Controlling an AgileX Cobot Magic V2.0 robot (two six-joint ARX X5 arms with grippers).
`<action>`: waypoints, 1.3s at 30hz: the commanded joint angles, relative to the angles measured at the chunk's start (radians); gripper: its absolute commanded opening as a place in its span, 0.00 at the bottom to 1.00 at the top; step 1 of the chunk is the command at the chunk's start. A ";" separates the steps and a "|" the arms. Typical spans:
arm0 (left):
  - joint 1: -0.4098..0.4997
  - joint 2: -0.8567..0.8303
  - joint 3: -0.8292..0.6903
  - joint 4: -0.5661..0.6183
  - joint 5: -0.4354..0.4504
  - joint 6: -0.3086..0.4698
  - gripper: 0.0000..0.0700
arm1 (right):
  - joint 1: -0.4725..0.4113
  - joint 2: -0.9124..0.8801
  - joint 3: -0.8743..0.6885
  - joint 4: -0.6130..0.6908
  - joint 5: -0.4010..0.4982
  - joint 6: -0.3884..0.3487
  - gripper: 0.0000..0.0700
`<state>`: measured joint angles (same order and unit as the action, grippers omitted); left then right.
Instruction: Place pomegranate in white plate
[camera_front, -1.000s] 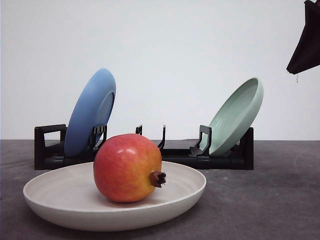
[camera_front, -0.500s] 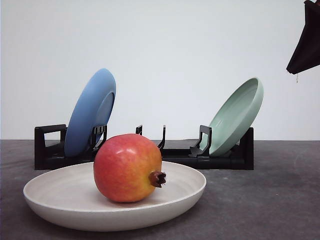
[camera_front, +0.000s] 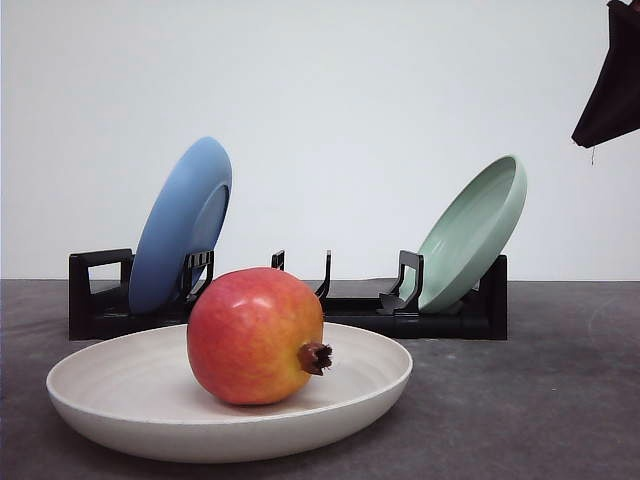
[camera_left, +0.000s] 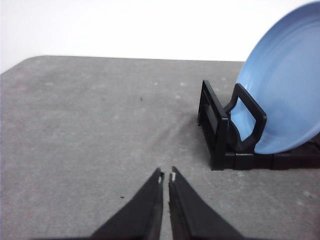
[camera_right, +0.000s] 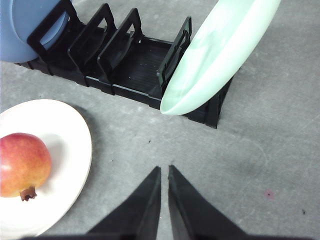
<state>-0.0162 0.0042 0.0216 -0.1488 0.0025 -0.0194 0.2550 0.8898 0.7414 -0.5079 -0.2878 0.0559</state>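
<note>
You have the pomegranate (camera_front: 256, 336) resting inside the white plate (camera_front: 120, 400), near the front of the grey surface (camera_front: 540, 400), with its dark crown stub pointing right. The plate sits flat, just in front of the black dish rack (camera_front: 100, 300). In that rack, the blue plate (camera_front: 180, 225) leans upright at the left end and the pale green plate (camera_front: 475, 232) leans at the right end, with open slots between them.

Your left gripper (camera_left: 166, 176) hangs over bare surface near the rack's blue-plate end, its fingers (camera_left: 150, 200) drawn together with only a slit between the tips, holding nothing. Your right gripper (camera_right: 164, 170) hangs above the surface between the white plate and the green plate, its fingers (camera_right: 145, 200) likewise nearly touching and empty, apart from the fruit.
</note>
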 joint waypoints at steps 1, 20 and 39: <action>0.000 -0.002 -0.010 0.011 0.001 0.004 0.00 | 0.003 0.004 0.003 0.010 0.000 -0.005 0.03; 0.000 -0.002 -0.010 0.011 0.001 0.004 0.00 | 0.003 0.004 0.002 0.009 0.002 -0.021 0.03; 0.000 -0.002 -0.010 0.011 0.001 0.004 0.00 | -0.133 -0.500 -0.528 0.434 0.218 -0.091 0.03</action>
<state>-0.0162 0.0044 0.0216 -0.1490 0.0025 -0.0193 0.1252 0.4080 0.2168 -0.0895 -0.0738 -0.0294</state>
